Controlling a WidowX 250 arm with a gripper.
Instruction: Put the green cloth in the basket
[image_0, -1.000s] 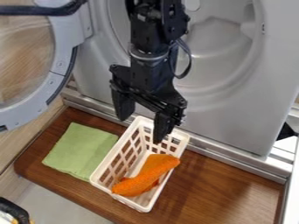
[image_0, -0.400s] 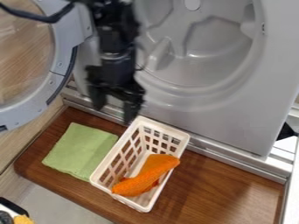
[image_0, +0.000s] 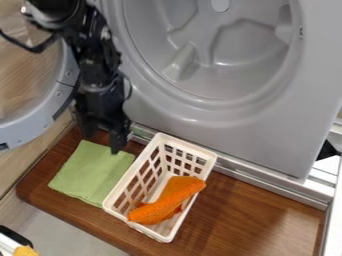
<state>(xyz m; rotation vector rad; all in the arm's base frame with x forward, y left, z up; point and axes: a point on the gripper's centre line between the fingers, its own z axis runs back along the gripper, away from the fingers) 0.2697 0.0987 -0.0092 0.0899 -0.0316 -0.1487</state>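
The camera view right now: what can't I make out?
All in the camera view:
The basket floor under the orange cloth: hidden by that cloth.
The yellow thing, lower left: cut off by the edge.
Whether the jaws touch the green cloth: hidden behind a jaw.

Green cloth (image_0: 91, 172), folded flat on wood, just left of the white, upright, open-topped lattice basket (image_0: 121, 191)

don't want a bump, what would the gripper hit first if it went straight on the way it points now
Probably the far edge of the green cloth, as the gripper points down towards it; depth is unclear from this view, so it might meet the wooden board just behind instead.
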